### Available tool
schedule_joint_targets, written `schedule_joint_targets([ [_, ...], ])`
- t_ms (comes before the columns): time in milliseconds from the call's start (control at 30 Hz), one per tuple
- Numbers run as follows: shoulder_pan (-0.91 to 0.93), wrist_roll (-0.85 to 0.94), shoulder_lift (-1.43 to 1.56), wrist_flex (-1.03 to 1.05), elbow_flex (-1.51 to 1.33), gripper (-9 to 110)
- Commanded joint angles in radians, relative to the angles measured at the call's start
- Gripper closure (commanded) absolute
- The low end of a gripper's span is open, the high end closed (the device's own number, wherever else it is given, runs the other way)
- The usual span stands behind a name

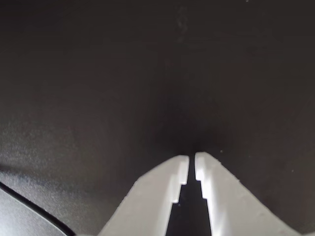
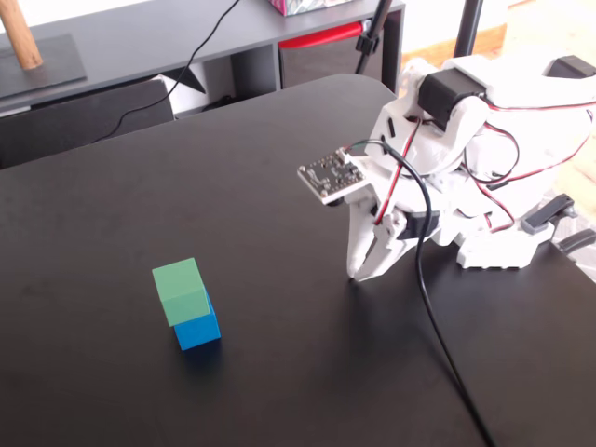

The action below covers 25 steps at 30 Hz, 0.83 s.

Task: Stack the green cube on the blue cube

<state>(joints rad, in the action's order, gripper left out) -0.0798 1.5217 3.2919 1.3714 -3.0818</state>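
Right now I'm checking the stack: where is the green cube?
In the fixed view, the green cube sits atop the blue cube, lower left on the black table, apart from the pincer.

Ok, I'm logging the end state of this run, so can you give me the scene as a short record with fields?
green cube: sits on top of the blue cube, slightly offset and twisted against it
blue cube: on the black table, under the green one
tool: nearly shut, empty, tips down at the table, well right of the stack in the fixed view
wrist view: only the tool and bare table; no cubes
table: black, matte
stack state: appears done
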Motion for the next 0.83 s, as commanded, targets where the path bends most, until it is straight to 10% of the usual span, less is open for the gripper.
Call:
schedule_joint_targets([
  [0,0.005,-0.06,-0.002,0.009,-0.038,101],
  [800,0.005,-0.12,-0.002,0.009,-0.038,101],
])
